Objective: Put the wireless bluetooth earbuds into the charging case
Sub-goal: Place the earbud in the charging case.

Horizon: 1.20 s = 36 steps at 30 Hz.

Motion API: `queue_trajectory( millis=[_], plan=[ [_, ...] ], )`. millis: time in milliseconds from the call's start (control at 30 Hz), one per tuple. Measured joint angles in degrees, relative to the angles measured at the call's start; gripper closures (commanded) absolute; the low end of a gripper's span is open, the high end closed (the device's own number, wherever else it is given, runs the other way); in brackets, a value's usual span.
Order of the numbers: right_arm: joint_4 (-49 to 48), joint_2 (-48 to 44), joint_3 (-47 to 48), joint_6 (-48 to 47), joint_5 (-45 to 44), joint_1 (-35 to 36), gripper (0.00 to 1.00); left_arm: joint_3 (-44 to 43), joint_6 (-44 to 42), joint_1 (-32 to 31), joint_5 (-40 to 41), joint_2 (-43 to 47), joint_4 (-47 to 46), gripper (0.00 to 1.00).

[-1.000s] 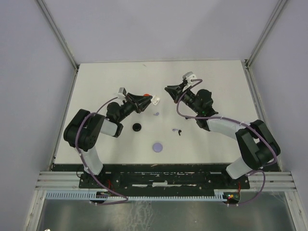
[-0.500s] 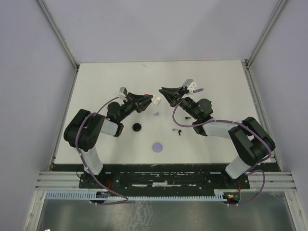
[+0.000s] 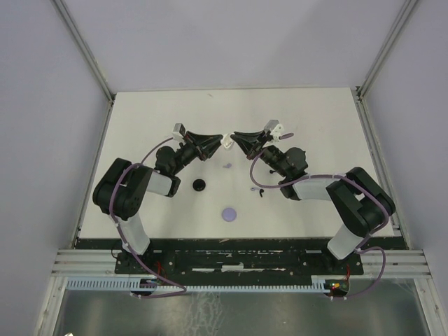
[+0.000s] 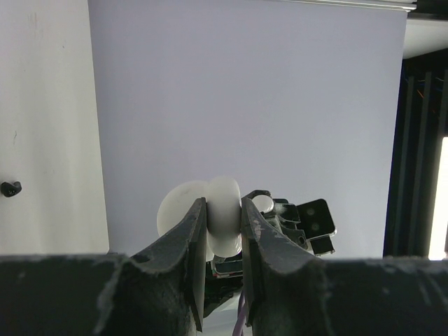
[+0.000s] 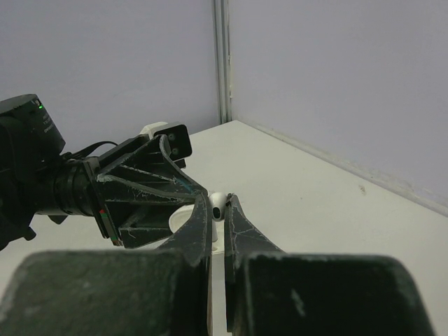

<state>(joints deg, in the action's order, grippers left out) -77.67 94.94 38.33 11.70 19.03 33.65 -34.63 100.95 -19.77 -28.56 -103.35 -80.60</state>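
1. Top view: bright, even light comes from overhead. The white table (image 3: pixel 140 126) looks almost washed out, and the arms throw only faint, short shadows.
2. The small items lying on it are too tiny to resolve.
3. Left wrist view: the left gripper (image 4: pixel 224 207) is dark and grainy up close. The white charging case (image 4: pixel 176 210) in it glows slightly soft, and the right edge falls into darkness.
4. Right wrist view: the right gripper (image 5: pixel 220 210) blurs into a black mass at the bottom, while the white earbud (image 5: pixel 218 201) at its tips is sharp.
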Motion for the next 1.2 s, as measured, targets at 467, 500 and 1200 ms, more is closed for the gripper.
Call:
queue_trajectory(
  millis=[467, 500, 1200],
  plan=[
    [-1.2, 1.6, 0.0, 0.0, 0.0, 0.0, 0.98, -0.5, 0.7, -0.2, 0.0, 0.0, -0.1, 0.97],
    [-1.2, 1.7, 0.0, -0.1, 0.0, 0.0, 0.98, -0.6, 0.9, -0.2, 0.0, 0.0, -0.1, 0.97],
    [-2.2, 2.8, 0.0, -0.5, 0.0, 0.1, 0.99, -1.1, 1.7, -0.3, 0.0, 0.0, -0.1, 0.97]
  ],
)
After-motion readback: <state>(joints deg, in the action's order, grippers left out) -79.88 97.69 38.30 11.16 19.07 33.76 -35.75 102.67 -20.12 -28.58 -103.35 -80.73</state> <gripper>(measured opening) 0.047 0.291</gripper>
